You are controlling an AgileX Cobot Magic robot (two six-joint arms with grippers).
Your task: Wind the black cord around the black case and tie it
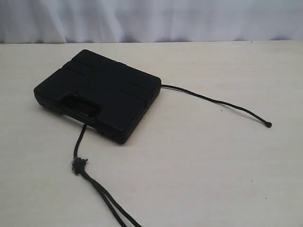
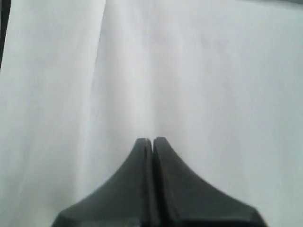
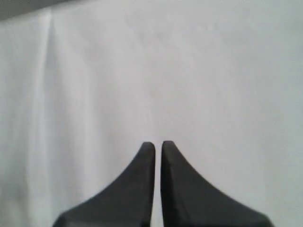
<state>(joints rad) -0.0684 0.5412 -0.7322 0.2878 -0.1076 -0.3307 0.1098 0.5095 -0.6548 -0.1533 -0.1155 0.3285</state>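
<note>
The black case [image 1: 102,92] lies flat on the table, left of centre in the exterior view, its handle slot [image 1: 80,105] facing the near left. The black cord [image 1: 213,100] comes out from the case's right edge and ends in a small knobbed tip [image 1: 268,125]. At the handle side it emerges again, reaches a frayed knot [image 1: 79,164] and continues as a doubled section [image 1: 111,205] off the bottom edge. How the cord runs at the case is hidden. Neither gripper shows in the exterior view. My left gripper [image 2: 152,140] is shut and empty; my right gripper [image 3: 158,144] is shut, with a hairline gap and nothing in it.
A white curtain [image 1: 151,19] hangs behind the beige table [image 1: 213,165]. Both wrist views show only white cloth [image 2: 189,71] beyond the fingers, so both grippers are away from the case and cord.
</note>
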